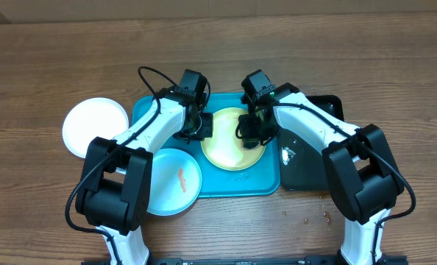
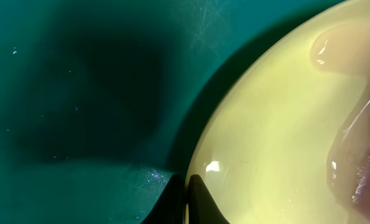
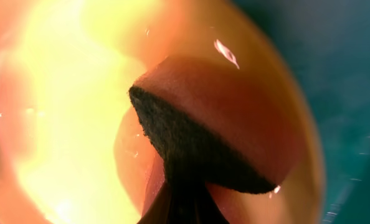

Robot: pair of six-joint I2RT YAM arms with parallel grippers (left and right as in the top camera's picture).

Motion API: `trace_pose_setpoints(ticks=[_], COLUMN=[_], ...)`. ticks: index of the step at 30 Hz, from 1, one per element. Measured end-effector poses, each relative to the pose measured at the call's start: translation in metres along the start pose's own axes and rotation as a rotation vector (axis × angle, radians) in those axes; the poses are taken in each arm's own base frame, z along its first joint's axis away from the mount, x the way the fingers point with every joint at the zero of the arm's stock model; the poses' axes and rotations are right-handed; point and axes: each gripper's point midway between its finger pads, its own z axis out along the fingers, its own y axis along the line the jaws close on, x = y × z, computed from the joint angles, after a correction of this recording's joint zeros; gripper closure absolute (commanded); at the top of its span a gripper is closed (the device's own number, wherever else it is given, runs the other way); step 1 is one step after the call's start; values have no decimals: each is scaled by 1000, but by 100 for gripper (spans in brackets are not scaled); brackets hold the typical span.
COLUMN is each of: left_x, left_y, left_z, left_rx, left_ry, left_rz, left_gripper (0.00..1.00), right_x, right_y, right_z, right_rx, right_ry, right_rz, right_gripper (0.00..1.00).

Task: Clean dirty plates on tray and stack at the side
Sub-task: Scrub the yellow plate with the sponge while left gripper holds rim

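Yellow-green plate (image 1: pixel 229 151), glossy and round, is lying on the turquoise tray (image 1: pixel 226 184), the left gripper (image 2: pixel 186 190) pinching its rim. Right gripper (image 1: pixel 257 131) is clamping a dark coarse sponge (image 3: pixel 197 149) against it, beside a black tray (image 1: pixel 307 165).

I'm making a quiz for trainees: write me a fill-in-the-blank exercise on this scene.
Both the left gripper and right gripper meet at the plate coloured ____.
The plate on the wooden table, off the turquoise tray, is ____.
The plate showing an orange-red smear is light ____.
The sponge is held by the ____ gripper.
Missing: yellow-green; white; blue; right.
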Motion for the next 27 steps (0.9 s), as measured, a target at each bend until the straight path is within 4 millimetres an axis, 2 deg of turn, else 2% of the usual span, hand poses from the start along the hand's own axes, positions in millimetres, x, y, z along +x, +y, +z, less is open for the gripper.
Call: trace_pose_setpoints(ticks=[9,14,16,21,24,27], left_x=[0,0,0,0,0,0], left_y=[0,0,-1,-4,-4,-4], left_z=[0,0,0,0,0,0], left_rx=[-2,-1,5,17,19,20], left_ry=[0,-1,1,1,2,2], left_rz=[0,0,1,2,2,2], left_gripper=[96,96,96,96,96,96], right_x=[12,15,10,-19,-19,-12], right_y=[29,41,42,35,22,-3], right_z=[2,-4,-14,-57,-76,-95], right_rx=[-175,-260,-280,-314,-302,-250], right_ry=[61,103,113,61,63,74], right_rz=[-17,-39,-28,-12,14,70], right_gripper=[96,96,96,96,96,96])
